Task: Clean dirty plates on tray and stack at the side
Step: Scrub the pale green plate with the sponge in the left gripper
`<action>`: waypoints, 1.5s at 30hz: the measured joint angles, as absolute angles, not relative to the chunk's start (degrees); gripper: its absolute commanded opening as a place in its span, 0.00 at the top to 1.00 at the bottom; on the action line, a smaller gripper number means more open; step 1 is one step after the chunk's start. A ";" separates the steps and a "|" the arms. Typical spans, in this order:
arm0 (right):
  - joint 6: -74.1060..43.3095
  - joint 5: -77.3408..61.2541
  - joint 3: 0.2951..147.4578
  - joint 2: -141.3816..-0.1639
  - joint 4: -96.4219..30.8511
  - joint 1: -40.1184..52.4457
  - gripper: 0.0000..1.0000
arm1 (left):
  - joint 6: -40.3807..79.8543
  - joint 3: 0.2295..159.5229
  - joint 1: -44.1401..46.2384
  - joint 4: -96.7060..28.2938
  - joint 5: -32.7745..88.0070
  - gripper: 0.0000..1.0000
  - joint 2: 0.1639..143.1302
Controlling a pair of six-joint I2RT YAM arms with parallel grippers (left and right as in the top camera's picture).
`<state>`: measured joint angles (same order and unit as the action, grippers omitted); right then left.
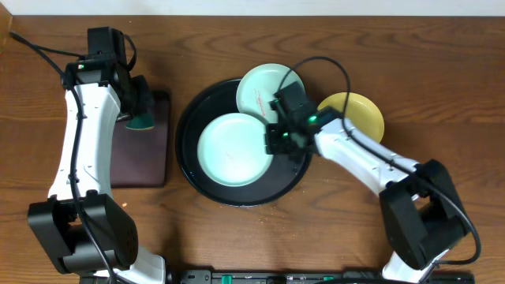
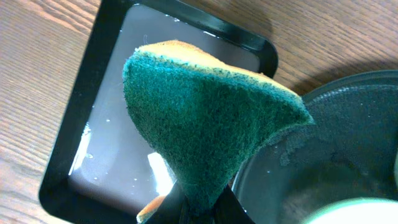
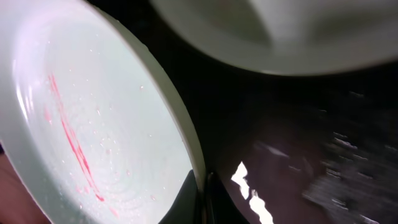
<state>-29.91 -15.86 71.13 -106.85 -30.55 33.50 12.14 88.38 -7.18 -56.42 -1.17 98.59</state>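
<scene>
Overhead: right claw (image 1: 282, 140) on tray (image 1: 185, 150) between centre aqua plate (image 1: 233, 148) and 1 o'clock aqua plate (image 1: 264, 85); yellow plate (image 1: 357, 110) on table (image 1: 331, 237), 3 o'clock.
Left wrist: left claw (image 2: 199, 211) pinches sponge (image 2: 205, 124) over rectangular tray (image 2: 118, 74).
Right wrist: claw clamps streaked plate (image 3: 93, 124) rim. Likely best: hold steady, tilted; 9 o'clock side looks open for sponge.

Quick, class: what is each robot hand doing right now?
Left hand: closed on the green sponge.
Right hand: closed on the red-streaked aqua plate.
</scene>
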 measured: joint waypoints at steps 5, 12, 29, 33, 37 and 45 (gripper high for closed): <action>-33.87 -14.31 71.46 -109.16 -26.35 37.39 0.99 | 13.13 88.38 -7.16 -56.45 0.12 0.92 98.59; -35.90 -13.26 71.48 -112.05 -26.22 38.11 0.99 | 16.19 87.85 -5.65 -56.40 0.27 0.93 98.59; -38.59 -14.24 71.50 -114.63 -25.50 37.60 0.99 | 30.68 75.81 12.97 -50.98 1.32 0.93 98.59; -38.59 -14.37 71.50 -114.63 -25.47 37.60 0.99 | 33.41 70.39 16.38 -46.96 1.39 0.93 98.59; -38.59 -14.44 71.50 -114.63 -25.41 37.60 0.99 | 35.94 65.82 17.63 -42.44 1.39 0.93 98.59; -38.59 -14.59 71.50 -114.63 -25.41 37.60 0.99 | 37.76 59.70 17.80 -37.93 1.65 0.93 99.26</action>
